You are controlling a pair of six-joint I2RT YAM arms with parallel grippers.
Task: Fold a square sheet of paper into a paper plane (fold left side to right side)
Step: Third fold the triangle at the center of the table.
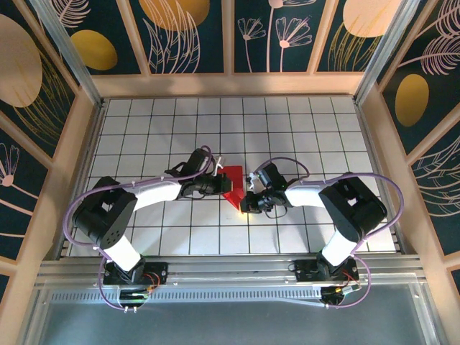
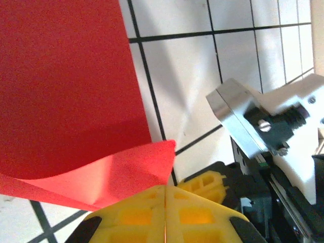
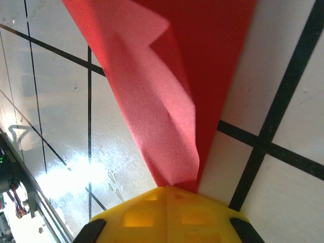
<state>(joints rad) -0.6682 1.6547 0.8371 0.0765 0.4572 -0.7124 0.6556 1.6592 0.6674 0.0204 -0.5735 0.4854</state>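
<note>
Our left gripper is closing, and our right gripper pinches the red sheet of paper, near the middle of the table. Some folds are made; we think much folding is left.

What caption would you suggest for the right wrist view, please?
Right gripper pinching the tip of the folded red paper over the white gridded table.

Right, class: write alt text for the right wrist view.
Red sheet of paper, creased and partly folded over itself, narrows to a corner pinched in shut yellow jaws at the bottom edge. Beneath lies a white table with black grid lines.
</note>
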